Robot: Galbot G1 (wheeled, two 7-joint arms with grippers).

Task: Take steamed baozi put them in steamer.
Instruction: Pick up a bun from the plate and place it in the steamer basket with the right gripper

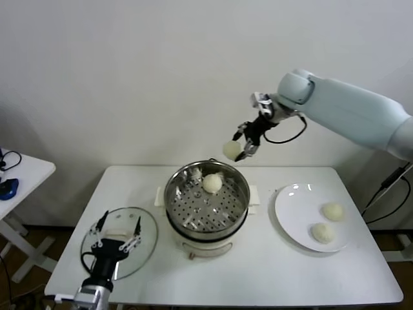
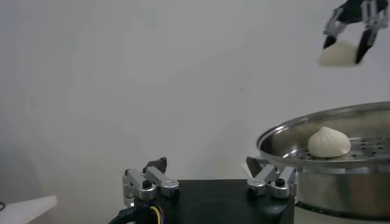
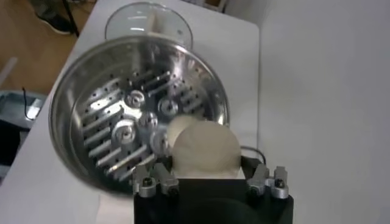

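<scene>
A round glass lid [image 1: 120,241] lies flat on the white table [image 1: 258,258] to the left of the steamer [image 1: 206,205], and the left gripper [image 1: 116,231] is held level well above it near the table's front edge, its fingers spread wide and grasping nothing. The steamer stands upright at the middle of the table, its open mouth facing straight up, a shiny round steel pot on a white base with handles to either side; being round, it has no long axis to speak of. One steamed baozi [image 1: 212,183] sits dome-up on the perforated tray, toward the steamer's far rim. Above and just behind that rim, slightly to the right, the right gripper [image 1: 240,146] is clenched on a second baozi [image 1: 231,150], held clear in the air with the arm reaching in from the right. Nothing stands between the raised bun and the open pot. To the right of the steamer, a flat white plate [image 1: 293,206] carries two more baozi [image 1: 333,211] [image 1: 322,233], each dome-up and apart from the other. Far to the left of the steamer, a separate small white table [image 1: 26,174] holds a dark object too small to identify.
</scene>
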